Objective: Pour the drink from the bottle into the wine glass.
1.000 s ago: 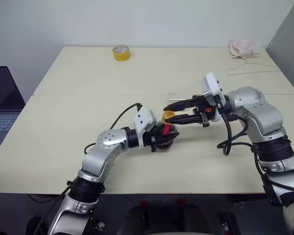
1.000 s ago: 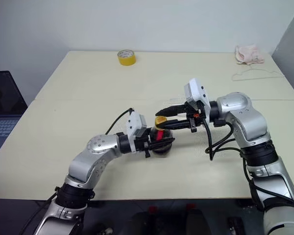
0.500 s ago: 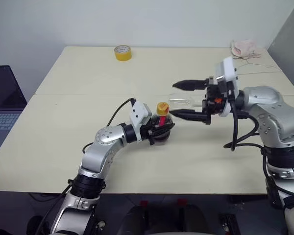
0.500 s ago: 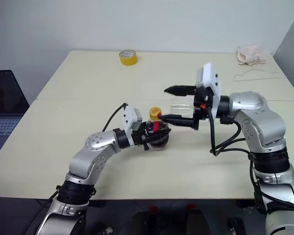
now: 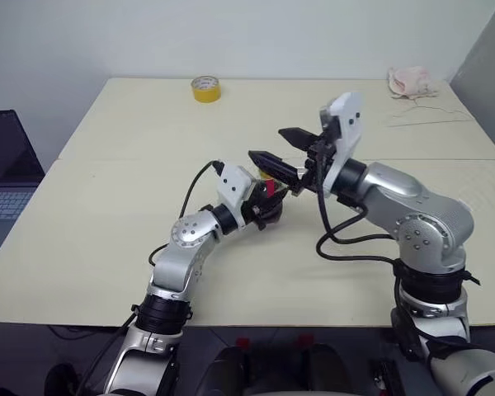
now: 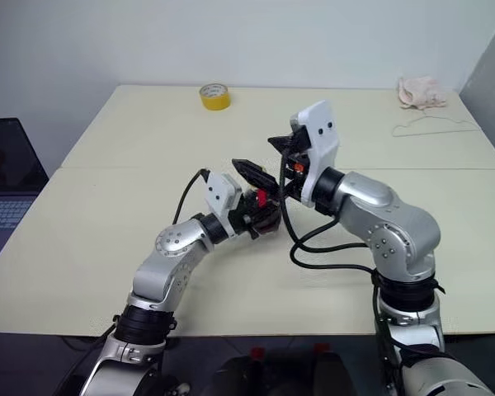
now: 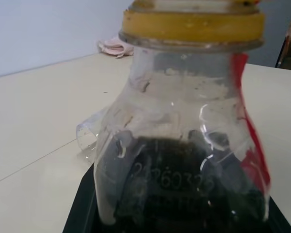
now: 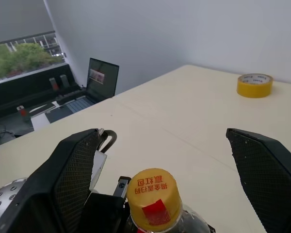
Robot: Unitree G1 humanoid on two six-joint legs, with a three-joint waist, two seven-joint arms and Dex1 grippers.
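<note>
A squat clear plastic bottle with a ribbed yellow cap and red label strip stands near the middle of a smooth cream table. The left gripper is clamped round its rounded body, where dark drink fills the base. The right gripper, its mesh-textured black fingers spread wide and empty, sits above the cap. Behind the bottle lies the glass. A yellow tape roll sits far behind the bottle.
</note>
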